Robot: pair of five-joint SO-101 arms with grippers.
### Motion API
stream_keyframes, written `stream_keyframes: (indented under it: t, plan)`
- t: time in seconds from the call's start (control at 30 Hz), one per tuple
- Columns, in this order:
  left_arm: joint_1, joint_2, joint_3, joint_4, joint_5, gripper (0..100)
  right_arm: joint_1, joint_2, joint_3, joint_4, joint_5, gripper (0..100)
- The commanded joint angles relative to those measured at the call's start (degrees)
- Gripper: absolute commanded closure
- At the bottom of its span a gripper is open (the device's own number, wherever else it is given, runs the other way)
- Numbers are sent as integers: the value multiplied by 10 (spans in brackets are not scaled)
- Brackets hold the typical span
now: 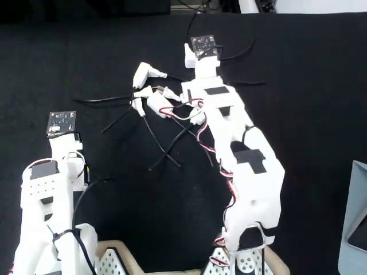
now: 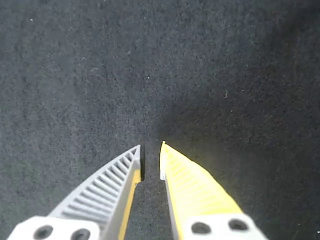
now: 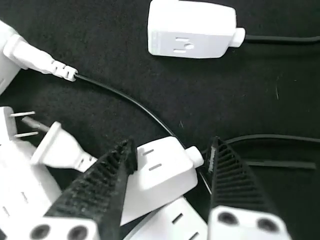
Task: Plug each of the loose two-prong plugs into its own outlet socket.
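Note:
My right gripper [image 3: 170,146] hangs open over a heap of white plugs and sockets, its black fingers either side of an outlet socket [image 3: 161,172] with a black cord. Beside that lies a loose two-prong plug [image 3: 52,144], prongs bare. A second socket [image 3: 192,34] lies farther off, and a third [image 3: 165,222] sits under the gripper's base. In the high view the heap [image 1: 156,102] lies at the table's centre back, beside the right arm [image 1: 221,114]. My left gripper [image 2: 150,146] hovers over bare black cloth at the left, grey and yellow fingers almost together, holding nothing.
Black cords [image 1: 166,143] trail from the heap toward the table's middle and left. Another white plug [image 1: 146,73] lies just behind the heap. A grey box [image 1: 355,223] stands at the right edge. The left arm [image 1: 51,189] stands at the front left.

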Motion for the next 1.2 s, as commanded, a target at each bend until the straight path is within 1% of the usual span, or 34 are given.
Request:
stream_keyframes:
  t: [0.0, 0.07, 0.17, 0.23, 0.43, 0.57, 0.63, 0.7, 0.8, 0.9, 0.97, 1.03, 1.1, 1.17]
  plan:
    - [-5, -8, -3, -8, 2, 920, -3, 2, 3, 40, 2, 799]
    - [-5, -7, -3, -8, 2, 920, -3, 1, -4, 89, 19, 854]
    - [-5, -7, -3, -8, 2, 920, -2, -19, -15, 156, 24, 939]
    - [-5, -7, -3, -8, 2, 920, -2, -41, -15, 195, 24, 965]
    - [-5, -7, -3, -8, 2, 920, -5, -116, -15, 350, 24, 968]
    - [-5, -8, -3, -8, 2, 920, -5, -138, -3, 455, 27, 967]
    - [-5, -8, -3, -8, 2, 920, -10, -143, 13, 490, 28, 967]
    - [-5, -9, -3, -8, 2, 920, -18, -152, 26, 502, 28, 966]
    - [-6, -9, -3, -8, 2, 920, -22, -178, 27, 486, 26, 966]
    - [-6, -10, 0, -8, 2, 920, -27, -215, 19, 425, 24, 966]
    - [-6, -10, 0, -9, 2, 920, -35, -232, 20, 353, 19, 966]
    - [-6, -10, 0, -9, 2, 920, -48, -236, 27, 268, -10, 966]
    - [-6, -10, 1, -9, 2, 920, -64, -224, 37, 185, -40, 966]
    - [-6, -10, 1, -9, 2, 920, -82, -199, 42, 111, -52, 966]
